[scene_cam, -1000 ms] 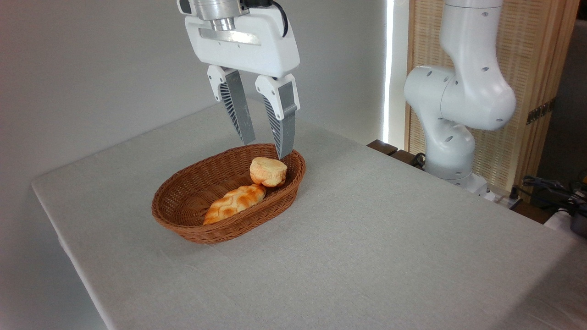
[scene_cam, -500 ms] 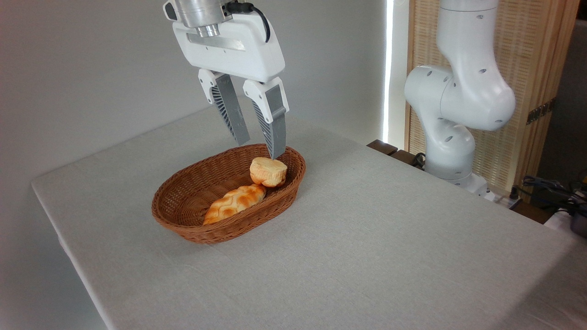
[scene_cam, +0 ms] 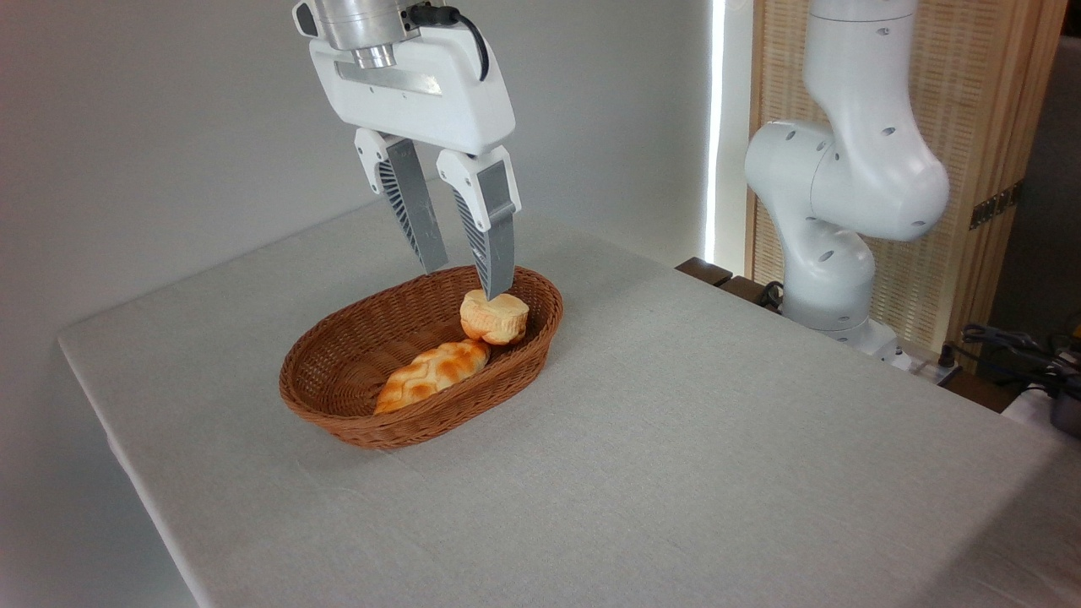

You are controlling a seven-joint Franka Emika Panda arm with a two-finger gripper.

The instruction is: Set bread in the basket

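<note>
Grey cloth table (scene_cam: 676, 439) bears the basket (scene_cam: 338, 405), whose far end cradles the bread (scene_cam: 494, 317) beside a braided loaf (scene_cam: 431, 373), so the gripper (scene_cam: 467, 281) hangs above, jaws parted and empty.

A lab-like test room: robot arm (scene_cam: 853, 169) mounted beside a cloth-covered table (scene_cam: 676, 439), loose cables (scene_cam: 1013, 350), plain walls.

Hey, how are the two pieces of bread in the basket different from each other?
The bun is small, round and pale golden with a flat top; the braided loaf is longer and narrow, with a brown-toasted pattern. The bun sits at the basket's far right end, close to the claw; the loaf lies lengthwise along the near side. Both rest inside the basket, and neither is held.
</note>
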